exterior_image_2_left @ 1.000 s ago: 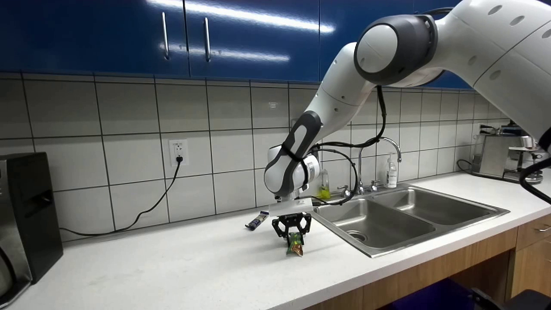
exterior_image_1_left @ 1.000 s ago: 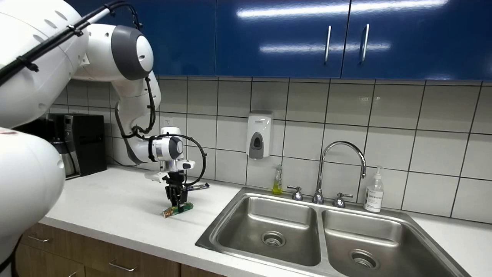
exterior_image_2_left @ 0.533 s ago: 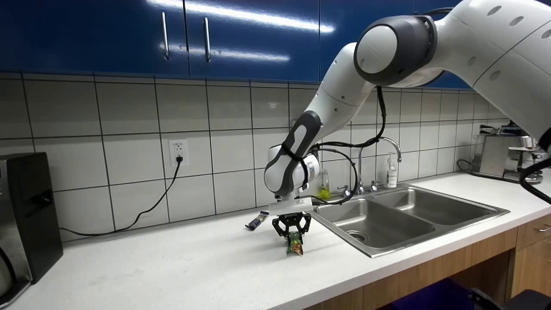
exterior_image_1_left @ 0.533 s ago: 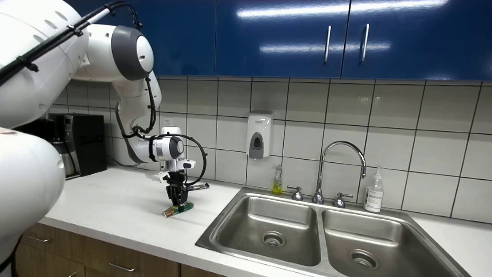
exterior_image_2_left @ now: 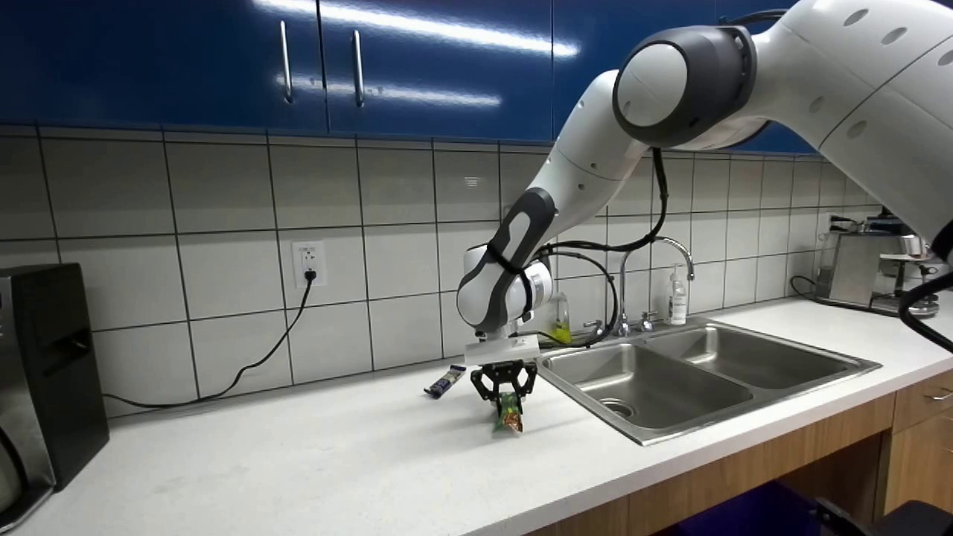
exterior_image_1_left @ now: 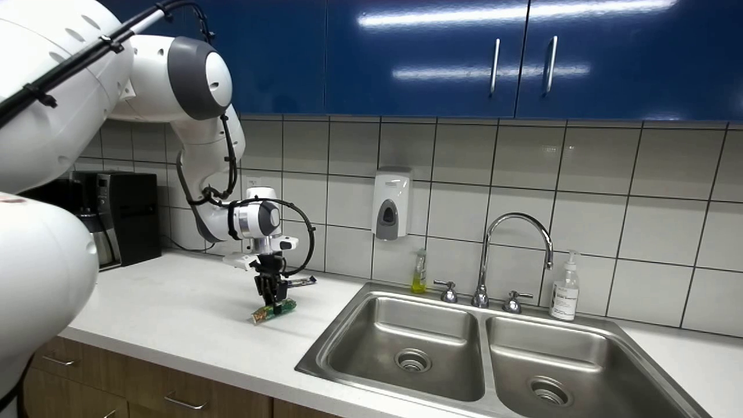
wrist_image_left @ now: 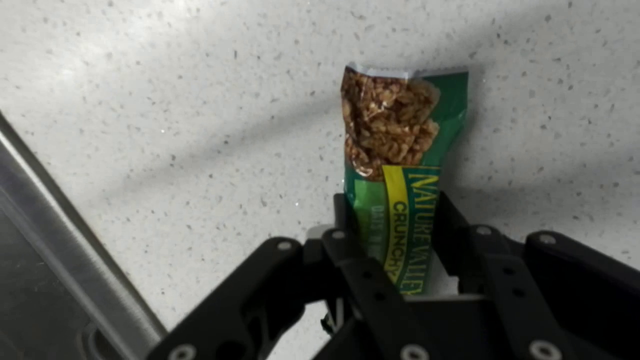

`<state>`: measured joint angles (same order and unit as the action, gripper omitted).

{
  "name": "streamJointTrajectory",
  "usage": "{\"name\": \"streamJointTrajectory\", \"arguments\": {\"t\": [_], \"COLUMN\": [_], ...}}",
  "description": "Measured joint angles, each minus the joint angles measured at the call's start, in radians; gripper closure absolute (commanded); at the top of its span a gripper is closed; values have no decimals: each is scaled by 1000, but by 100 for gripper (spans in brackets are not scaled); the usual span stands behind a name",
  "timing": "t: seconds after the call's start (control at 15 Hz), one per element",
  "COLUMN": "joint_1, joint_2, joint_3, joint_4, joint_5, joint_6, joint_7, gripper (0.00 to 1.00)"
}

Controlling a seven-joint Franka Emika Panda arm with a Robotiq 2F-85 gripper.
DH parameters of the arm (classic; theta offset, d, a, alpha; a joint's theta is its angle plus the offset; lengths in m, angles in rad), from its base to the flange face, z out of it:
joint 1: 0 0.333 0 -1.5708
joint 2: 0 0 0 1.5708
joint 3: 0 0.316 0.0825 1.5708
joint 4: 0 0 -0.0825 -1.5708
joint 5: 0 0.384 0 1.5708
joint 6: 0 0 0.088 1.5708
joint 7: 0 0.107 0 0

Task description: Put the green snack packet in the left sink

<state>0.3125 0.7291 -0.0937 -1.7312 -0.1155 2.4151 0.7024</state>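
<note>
The green snack packet [exterior_image_1_left: 263, 315] is clamped between the fingers of my gripper [exterior_image_1_left: 277, 307], just above the white counter. In an exterior view the packet [exterior_image_2_left: 511, 419] hangs from the gripper [exterior_image_2_left: 508, 402] with its brown-printed end towards the camera. In the wrist view the fingers [wrist_image_left: 393, 215] press on both long sides of the packet [wrist_image_left: 392, 120]; its lower end is hidden by the gripper. The left sink [exterior_image_1_left: 400, 337], a steel basin with a round drain, lies right of the gripper. It shows in an exterior view [exterior_image_2_left: 677, 398], and a sink edge [wrist_image_left: 75, 255] shows in the wrist view.
A dark blue bar packet [exterior_image_2_left: 445, 380] lies on the counter behind the gripper. The right basin [exterior_image_1_left: 557, 342], faucet [exterior_image_1_left: 482, 261], yellow-green bottle [exterior_image_1_left: 419, 271] and white pump bottle [exterior_image_1_left: 565, 290] are at the sink. A black appliance [exterior_image_2_left: 48, 380] stands on the counter.
Over the last half second, my gripper has risen slightly and shifted a little towards the sink, with the packet lifting along with it. Before that it was nearly still around the packet.
</note>
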Motion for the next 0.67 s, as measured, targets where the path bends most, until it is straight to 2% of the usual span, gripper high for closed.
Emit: {"name": "streamJointTrajectory", "arguments": {"t": [0.67], "joint_1": [9], "joint_2": [-88], "joint_3": [-2], "joint_4": [4], "joint_5": [-16], "joint_6": [-57], "joint_7": [0], "gripper": [84]}}
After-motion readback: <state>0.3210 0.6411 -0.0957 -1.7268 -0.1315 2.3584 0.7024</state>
